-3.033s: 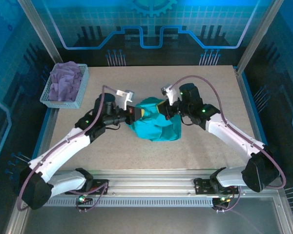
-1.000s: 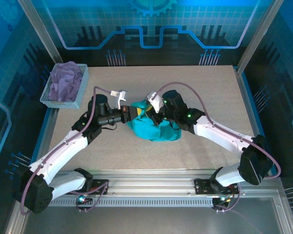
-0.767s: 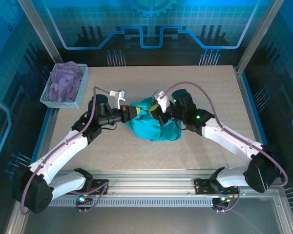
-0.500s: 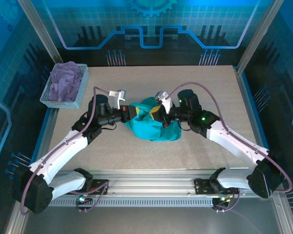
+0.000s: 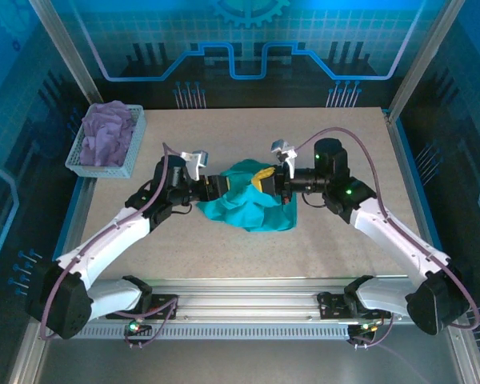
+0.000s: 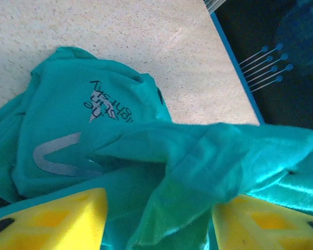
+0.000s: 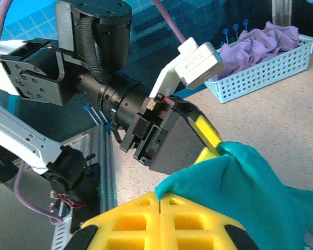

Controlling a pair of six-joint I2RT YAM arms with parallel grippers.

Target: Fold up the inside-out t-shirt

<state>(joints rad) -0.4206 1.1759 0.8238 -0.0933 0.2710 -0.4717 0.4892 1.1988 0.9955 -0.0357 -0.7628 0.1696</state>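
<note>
**tabletop_tom:** How were the grippers left, and what was in the way?

**foldbot_fan:** The right gripper (image 7: 159, 200) was seen clamped tight, yellow pads pressed flat together, with a corner of the t-shirt (image 5: 252, 210) pinched at the tips. The left gripper (image 6: 159, 213) was seen with its fingers (image 6: 52, 219) spread apart. A loose teal fold was draped across the gap and nothing was squeezed. The two were pointed at each other over the shirt's middle. In the right wrist view the left arm (image 7: 94, 78) and its white camera housing (image 7: 193, 65) were parked squarely in front, so much of the table (image 5: 328, 136) behind was hidden.

**tabletop_tom:** Anything else lying around?

**foldbot_fan:** A pale blue basket (image 5: 138, 140) was spotted at the far left corner, well apart from the shirt, with a lavender garment (image 5: 108, 132) heaped in it.

**tabletop_tom:** And the shirt itself?

**foldbot_fan:** It was found bunched in a rumpled heap mid-table between the grippers, not laid flat. Mirrored grey lettering (image 6: 107, 104) was picked out in the left wrist view. A yellow bit by the right gripper was noted from above, but patch or finger couldn't be told.
</note>
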